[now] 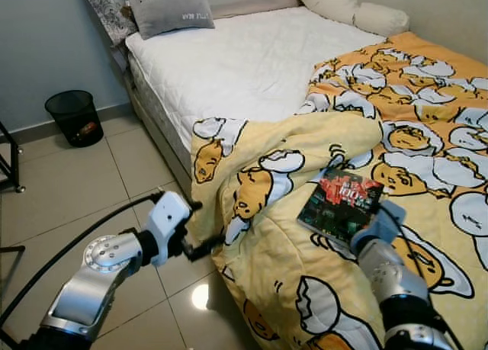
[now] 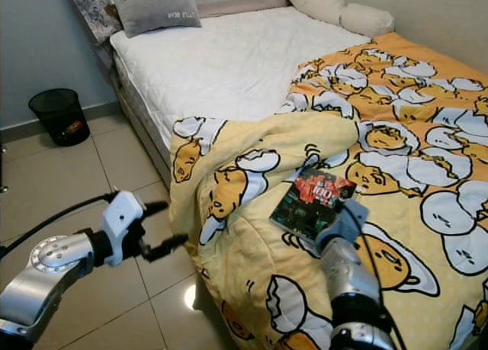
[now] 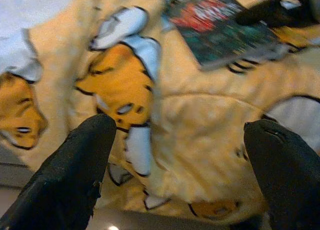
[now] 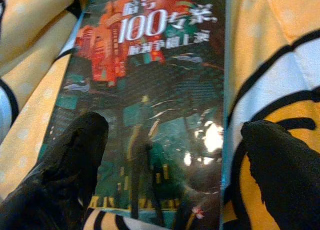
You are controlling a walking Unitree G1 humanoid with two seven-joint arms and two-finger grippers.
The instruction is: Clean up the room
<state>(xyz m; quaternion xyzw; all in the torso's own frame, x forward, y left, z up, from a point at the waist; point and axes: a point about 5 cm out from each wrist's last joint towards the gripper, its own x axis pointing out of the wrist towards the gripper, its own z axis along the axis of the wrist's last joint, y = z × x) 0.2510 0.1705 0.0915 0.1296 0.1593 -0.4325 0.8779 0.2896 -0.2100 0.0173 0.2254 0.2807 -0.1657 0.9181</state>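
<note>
A dark book (image 1: 341, 203) with a red and green cover and "100" on it lies flat on the yellow egg-print blanket (image 1: 290, 266), which covers the near part of the bed and hangs over its side. My right gripper (image 4: 175, 155) is open just over the book's near end. One finger (image 4: 75, 165) is above the cover and the other (image 4: 280, 175) is above the blanket beside it. My left gripper (image 1: 204, 226) is open beside the blanket's hanging edge, above the level of the bed's top. The book (image 3: 220, 29) also appears past it in the left wrist view.
The bare white mattress (image 1: 252, 60) runs to the far end, with a grey pillow (image 1: 169, 7) and a white bolster (image 1: 351, 11) there. A black mesh bin (image 1: 74, 117) stands by the wall on the tiled floor (image 1: 76, 190). A black stand (image 1: 9, 159) is at far left.
</note>
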